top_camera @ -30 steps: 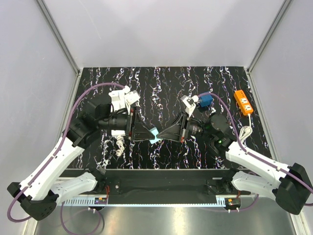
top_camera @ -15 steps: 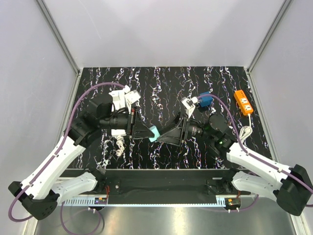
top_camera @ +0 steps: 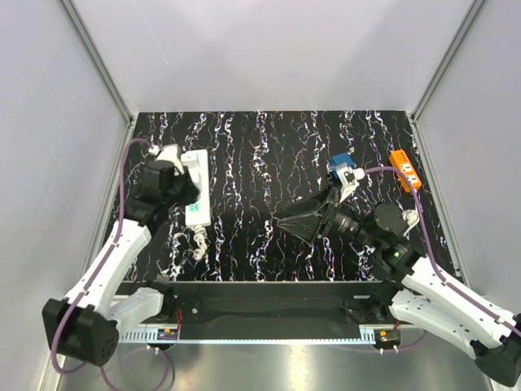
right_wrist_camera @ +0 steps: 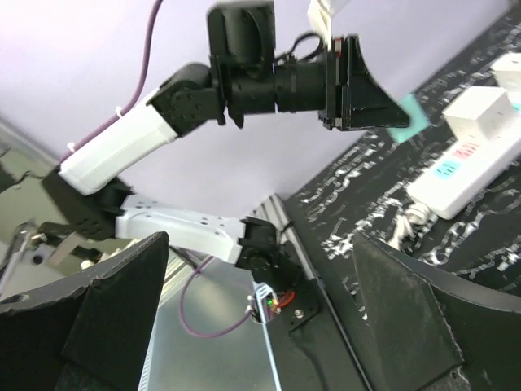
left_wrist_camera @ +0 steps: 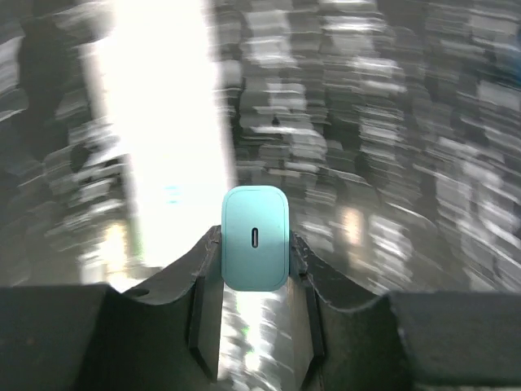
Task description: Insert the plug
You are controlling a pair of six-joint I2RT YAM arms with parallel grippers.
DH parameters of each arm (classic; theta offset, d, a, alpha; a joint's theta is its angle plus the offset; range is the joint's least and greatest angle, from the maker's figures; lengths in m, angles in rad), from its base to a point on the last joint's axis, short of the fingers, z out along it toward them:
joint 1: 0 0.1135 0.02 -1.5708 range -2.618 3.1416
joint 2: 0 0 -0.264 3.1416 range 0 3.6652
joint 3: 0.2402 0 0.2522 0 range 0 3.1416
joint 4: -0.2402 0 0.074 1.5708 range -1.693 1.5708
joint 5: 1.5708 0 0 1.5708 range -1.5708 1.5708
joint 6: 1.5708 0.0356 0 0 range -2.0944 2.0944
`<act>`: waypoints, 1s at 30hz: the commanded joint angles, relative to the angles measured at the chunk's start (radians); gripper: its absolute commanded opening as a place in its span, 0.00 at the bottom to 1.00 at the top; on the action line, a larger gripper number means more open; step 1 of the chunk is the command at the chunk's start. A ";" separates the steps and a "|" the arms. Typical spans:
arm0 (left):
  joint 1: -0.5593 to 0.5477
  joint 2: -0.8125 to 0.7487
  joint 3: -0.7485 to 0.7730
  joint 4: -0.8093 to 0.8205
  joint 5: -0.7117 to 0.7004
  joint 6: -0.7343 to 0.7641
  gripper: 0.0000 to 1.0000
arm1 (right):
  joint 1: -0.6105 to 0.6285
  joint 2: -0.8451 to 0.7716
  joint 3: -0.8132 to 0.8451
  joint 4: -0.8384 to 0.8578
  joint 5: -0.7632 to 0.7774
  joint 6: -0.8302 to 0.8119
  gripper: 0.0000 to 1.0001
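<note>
While the black marbled surface [top_camera: 269, 147] sits boxed by pale grey walls [top_camera: 269, 49], the left tool [left_wrist_camera: 254, 244] pinches the teal plug [left_wrist_camera: 255, 224] between its fingers — the right tool [right_wrist_camera: 260, 269] gapes wide, gripping nothing.

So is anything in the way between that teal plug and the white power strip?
Nothing visible. The left gripper holds the teal plug in the air, and the white power strip lies on the table with open space between them. The left wrist view is blurred, though.
</note>
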 commanded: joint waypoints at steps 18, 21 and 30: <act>0.110 0.168 -0.353 0.636 -0.205 0.049 0.00 | 0.003 0.070 0.009 -0.017 0.005 -0.108 1.00; 0.109 0.169 -0.353 0.647 -0.198 0.036 0.00 | 0.002 0.075 0.009 -0.020 0.003 -0.114 1.00; 0.075 0.191 -0.362 0.575 -0.169 -0.017 0.00 | 0.002 0.072 0.011 -0.024 0.008 -0.129 1.00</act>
